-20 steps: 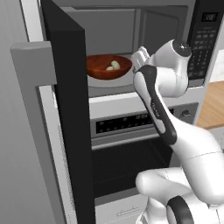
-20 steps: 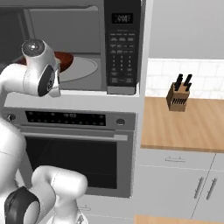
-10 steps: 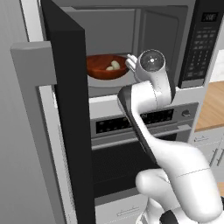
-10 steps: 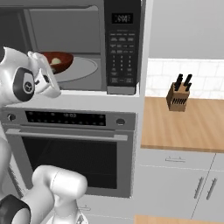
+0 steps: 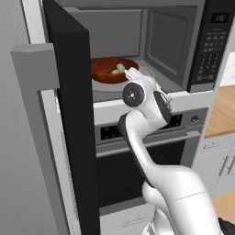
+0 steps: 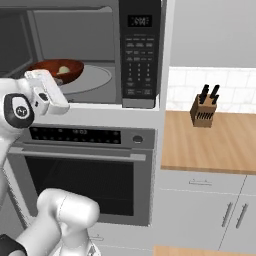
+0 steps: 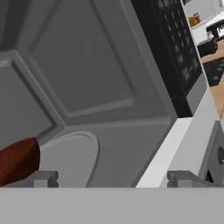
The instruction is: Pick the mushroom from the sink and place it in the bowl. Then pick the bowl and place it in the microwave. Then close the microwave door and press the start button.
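Bowl [image 5: 114, 69] with mushroom [image 5: 120, 68] sits on the microwave [image 6: 95, 55] turntable, at about 9 o'clock of the cavity in the right base view, so the placing looks done; next job is the microwave door [image 5: 71, 114].

Risks as I read them:
- Door stands wide open, edge-on at 9 o'clock of the arm in the left base view. Elbow and forearm sit just beside it; a careless swing could clip it or slam it.
- Wrist is right at the cavity mouth. A shove on the door while the hand is there would trap it.
- Pushing near the hinge could let the pads skate off.

Pose: gripper [image 7: 113, 178] spread wide, nothing between the tips, aimed into the cavity, bowl rim at its 9 o'clock. Forearm rises steeply in front of the oven [image 6: 80, 165], wrist level with the microwave floor.
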Controlling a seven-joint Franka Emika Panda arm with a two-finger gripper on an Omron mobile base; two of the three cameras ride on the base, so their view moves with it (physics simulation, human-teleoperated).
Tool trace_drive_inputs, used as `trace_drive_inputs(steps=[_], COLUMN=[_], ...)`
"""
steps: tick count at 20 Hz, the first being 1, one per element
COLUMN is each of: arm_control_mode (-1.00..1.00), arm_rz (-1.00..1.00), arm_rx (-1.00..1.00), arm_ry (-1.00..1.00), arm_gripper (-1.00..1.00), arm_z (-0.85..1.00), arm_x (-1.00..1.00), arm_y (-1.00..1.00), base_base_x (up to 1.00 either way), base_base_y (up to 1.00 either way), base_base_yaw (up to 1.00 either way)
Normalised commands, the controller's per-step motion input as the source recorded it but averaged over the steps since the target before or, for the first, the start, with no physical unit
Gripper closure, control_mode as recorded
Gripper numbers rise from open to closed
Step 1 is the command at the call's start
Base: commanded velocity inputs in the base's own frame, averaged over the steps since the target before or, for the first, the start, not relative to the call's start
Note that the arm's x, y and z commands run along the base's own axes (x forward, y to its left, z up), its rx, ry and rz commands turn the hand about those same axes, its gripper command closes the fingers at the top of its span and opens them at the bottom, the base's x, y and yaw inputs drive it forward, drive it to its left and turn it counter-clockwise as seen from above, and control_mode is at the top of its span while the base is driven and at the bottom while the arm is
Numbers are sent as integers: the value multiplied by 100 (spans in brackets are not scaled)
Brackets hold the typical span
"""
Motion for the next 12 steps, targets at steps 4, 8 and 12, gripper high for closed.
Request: trace_drive_inputs(steps=[4, 8, 12], arm_control_mode=[-100, -100, -100], arm_rz=[-14, -19, -6], arm_rx=[-30, -22, -15], arm_ry=[-30, -27, -34], arm_gripper=[-100, -100, -100], arm_z=[-15, -1, 0], arm_x=[-1, -51, -94], arm_y=[-6, -5, 0], base_base_x=[0, 0, 0], base_base_y=[0, 0, 0], base_base_yaw=[0, 0, 0])
